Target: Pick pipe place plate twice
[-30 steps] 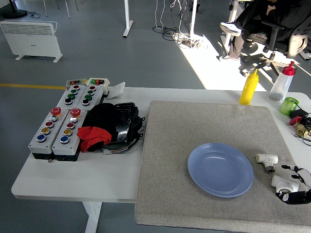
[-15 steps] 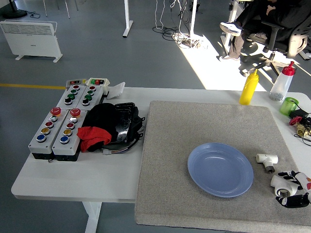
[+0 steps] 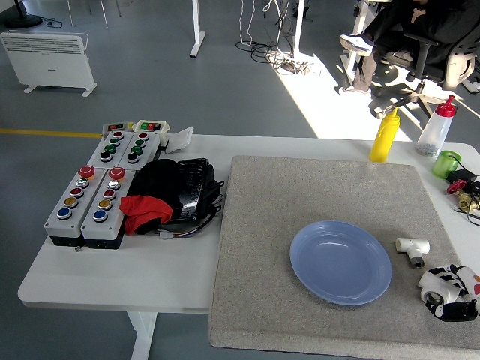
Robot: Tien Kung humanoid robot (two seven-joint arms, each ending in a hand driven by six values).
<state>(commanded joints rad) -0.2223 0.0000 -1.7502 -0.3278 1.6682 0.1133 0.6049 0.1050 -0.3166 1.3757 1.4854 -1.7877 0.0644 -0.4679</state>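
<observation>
A blue plate (image 3: 340, 262) lies on the grey mat (image 3: 300, 195), right of its middle. Just to its right a small white T-shaped pipe fitting (image 3: 412, 247) lies loose. Below that, by the picture's right edge, sits a second white pipe fitting (image 3: 432, 283). My right hand (image 3: 445, 295) has its black and white fingers (image 3: 454, 275) curled around this one from the right. The fitting stays low on the mat, right of the plate's rim. The rest of the right arm is cut off by the frame. My left arm does not show.
Four grey button boxes (image 3: 85, 204) and a black and red bundle (image 3: 169, 195) fill the table's left side. A yellow squeeze bottle (image 3: 385, 133), a clear bottle with a red cap (image 3: 436, 127) and a green cup (image 3: 446, 163) stand at the back right. A person sits beyond the table.
My right hand's fingers have closed around the lower pipe fitting, which has turned slightly. The plate and the other fitting have not moved.
</observation>
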